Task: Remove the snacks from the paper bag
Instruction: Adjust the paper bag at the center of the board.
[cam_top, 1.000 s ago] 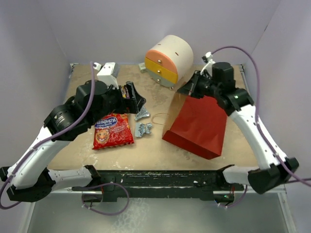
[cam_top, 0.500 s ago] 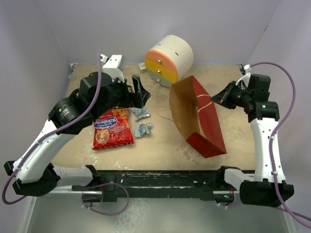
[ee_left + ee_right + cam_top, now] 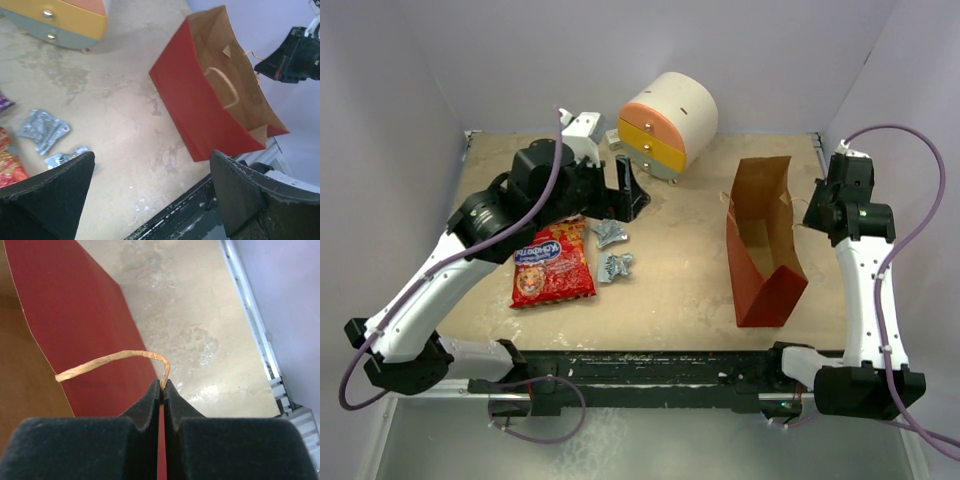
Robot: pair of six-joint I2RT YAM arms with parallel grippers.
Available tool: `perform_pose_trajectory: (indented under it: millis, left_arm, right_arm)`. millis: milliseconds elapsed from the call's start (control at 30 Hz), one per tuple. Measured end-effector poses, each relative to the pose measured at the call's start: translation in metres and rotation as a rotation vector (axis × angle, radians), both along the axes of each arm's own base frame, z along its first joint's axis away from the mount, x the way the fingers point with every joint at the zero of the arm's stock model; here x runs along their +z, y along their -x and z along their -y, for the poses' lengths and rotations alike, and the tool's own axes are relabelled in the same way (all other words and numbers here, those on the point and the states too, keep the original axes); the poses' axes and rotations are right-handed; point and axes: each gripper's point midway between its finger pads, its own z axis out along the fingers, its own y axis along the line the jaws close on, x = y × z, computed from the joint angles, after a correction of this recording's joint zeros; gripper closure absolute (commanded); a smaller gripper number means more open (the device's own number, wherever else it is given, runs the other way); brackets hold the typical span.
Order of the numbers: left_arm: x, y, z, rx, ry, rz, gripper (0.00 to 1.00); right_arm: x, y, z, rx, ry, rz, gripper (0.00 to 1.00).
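I see the tall red paper bag (image 3: 760, 285), brown inside, standing open front-right of the round white cabinet (image 3: 680, 105). My right gripper (image 3: 163, 385) is pinched tight on its thin string handle (image 3: 110, 360). A red crisp packet (image 3: 552, 265) and silver foil packets (image 3: 616, 266) lie front-left of the cabinet. My left gripper (image 3: 152, 162) is spread wide and empty.

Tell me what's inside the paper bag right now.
Only bare brown lining and a string handle show inside the paper bag; no snack is visible. Its deepest corner is hidden behind the red wall. The right gripper pinches its second handle.
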Motion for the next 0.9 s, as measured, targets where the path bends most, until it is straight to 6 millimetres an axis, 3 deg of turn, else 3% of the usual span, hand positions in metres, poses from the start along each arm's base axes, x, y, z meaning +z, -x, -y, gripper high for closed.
perform_pose_trajectory:
  millis: [67, 200, 400, 500, 600, 900]
  left_arm:
    - [-0.006, 0.0, 0.013, -0.036, 0.016, -0.023, 0.01]
    - [-0.027, -0.005, 0.043, -0.114, 0.028, -0.087, 0.01]
    - [-0.048, -0.013, 0.065, -0.178, 0.034, -0.161, 0.01]
    - [-0.047, -0.015, 0.069, -0.197, 0.056, -0.167, 0.01]
    - [-0.042, -0.015, 0.073, -0.214, 0.087, -0.172, 0.01]
    - [-0.035, -0.013, 0.088, -0.27, 0.155, -0.184, 0.01]
  right_arm:
    - [0.002, 0.004, 0.008, -0.03, 0.036, 0.005, 0.83]
    - [0.002, 0.019, 0.026, -0.107, 0.121, -0.004, 0.79]
    - [0.012, 0.029, 0.039, -0.16, 0.189, 0.011, 0.65]
    - [0.022, 0.029, 0.035, -0.135, 0.207, 0.015, 0.62]
    - [0.044, 0.023, 0.025, -0.082, 0.193, 0.072, 0.48]
    - [0.071, 0.024, 0.002, 0.012, 0.106, 0.145, 0.27]
